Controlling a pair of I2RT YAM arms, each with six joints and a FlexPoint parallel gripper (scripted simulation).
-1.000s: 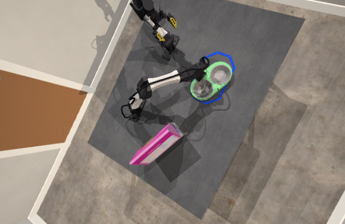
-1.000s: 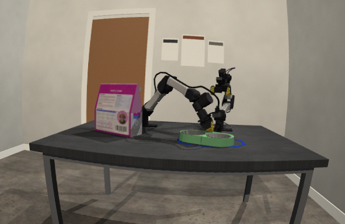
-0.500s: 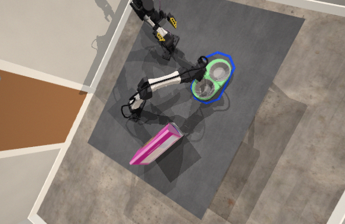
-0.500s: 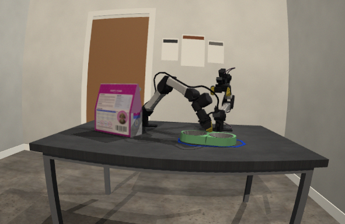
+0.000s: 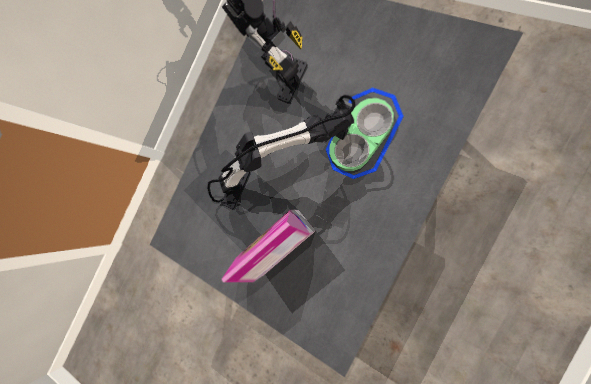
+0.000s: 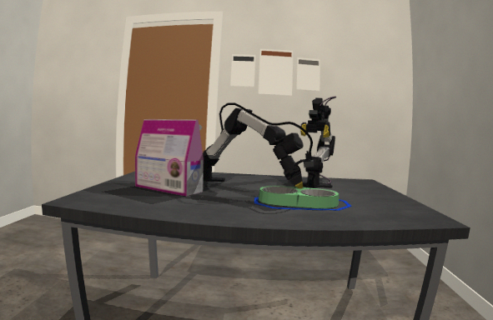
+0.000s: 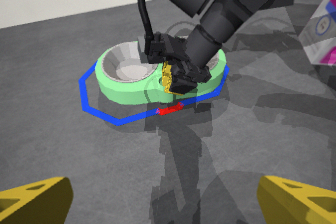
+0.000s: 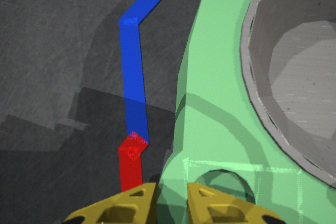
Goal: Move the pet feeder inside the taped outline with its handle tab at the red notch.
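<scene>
The green pet feeder [image 5: 360, 133] [image 6: 278, 201] [image 7: 131, 95] [image 8: 214, 100] is over the blue outline [image 5: 401, 116] [image 7: 84, 95] [image 8: 134, 70]. Its lower-left end in the top view lies close to the tape; I cannot tell if it is wholly inside. The tab side faces the red notch [image 7: 170, 109] [image 8: 130, 167], with a small gap. Both steel bowls [image 5: 373, 121] [image 5: 352, 151] sit in the wells and look level. My right gripper [image 8: 171, 191] [image 6: 299, 184] is shut on the feeder's handle tab. My left gripper [image 5: 286, 50] [image 7: 165, 185] is open and empty, away from the feeder.
A pink pet food bag [image 5: 268, 250] [image 6: 167, 146] [image 7: 334, 30] stands on the dark table [image 6: 198, 222], on the right arm's side. The right forearm [image 5: 283, 139] reaches low across to the feeder, between the bag and the left arm.
</scene>
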